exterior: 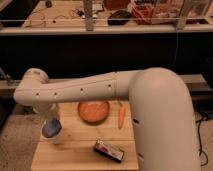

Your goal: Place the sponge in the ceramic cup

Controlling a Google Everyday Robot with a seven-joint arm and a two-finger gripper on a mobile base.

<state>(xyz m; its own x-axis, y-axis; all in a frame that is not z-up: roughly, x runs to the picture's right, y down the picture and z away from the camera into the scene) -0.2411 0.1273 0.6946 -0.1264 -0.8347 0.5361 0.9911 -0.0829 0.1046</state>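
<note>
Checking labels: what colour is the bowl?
Orange bowl, camera view; hand hangs left of it.

Cream-white tubular arm [105, 86], row of dark holes [81, 90], hand [51, 125] beneath rounded joint [33, 81]
</note>
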